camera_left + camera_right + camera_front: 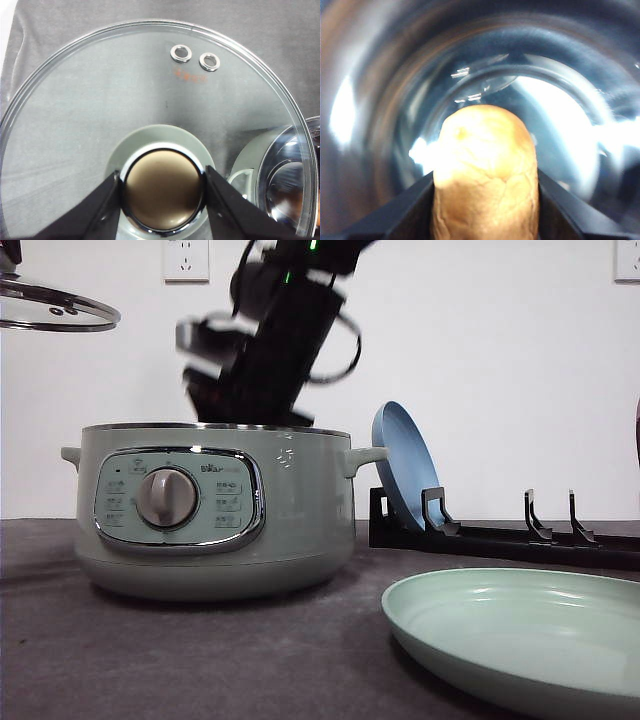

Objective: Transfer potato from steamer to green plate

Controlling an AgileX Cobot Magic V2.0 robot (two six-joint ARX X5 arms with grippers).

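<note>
Right gripper (485,200) has its jaws clamped on the potato (485,170), looks like inside the steamer (215,510), while the left gripper (162,192) jaws hold the glass lid (100,110) by its knob.

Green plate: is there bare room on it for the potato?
Yes. The green plate is bare across its bowl. Bare table lies before the steamer. It is crowded behind, where the rack holds a blue plate.
</note>
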